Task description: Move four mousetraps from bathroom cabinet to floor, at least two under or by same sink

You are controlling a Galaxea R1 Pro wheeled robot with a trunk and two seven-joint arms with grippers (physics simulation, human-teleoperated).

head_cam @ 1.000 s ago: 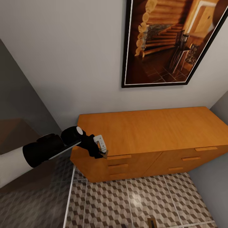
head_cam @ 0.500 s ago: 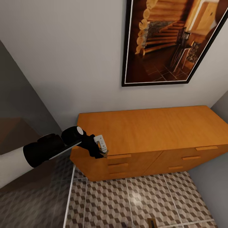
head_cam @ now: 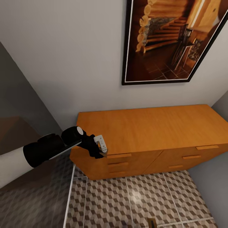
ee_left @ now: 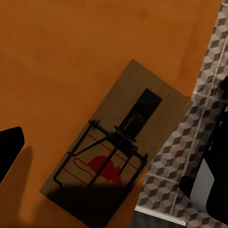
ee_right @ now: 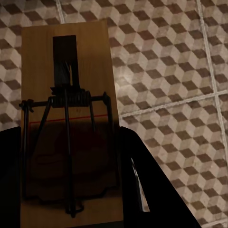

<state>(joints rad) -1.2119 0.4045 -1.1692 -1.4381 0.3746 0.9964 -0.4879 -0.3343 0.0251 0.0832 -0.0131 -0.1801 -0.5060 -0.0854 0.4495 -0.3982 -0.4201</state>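
Floor tiles [head_cam: 133, 202], cube-patterned, right below me, and one mousetrap [head_cam: 152, 223] held at the bottom edge of my head view. My right claw [ee_right: 71, 190] is clamped on this mousetrap [ee_right: 69, 118], dark fingers [ee_right: 142, 185] on both long edges, tiles beneath it. Further out, my left claw [head_cam: 103, 151] is open over a second mousetrap [ee_left: 118, 152] at the near left corner of the cabinet [head_cam: 152, 129], over its top edge. Behind, a framed picture [head_cam: 171, 41] hangs on the wall.
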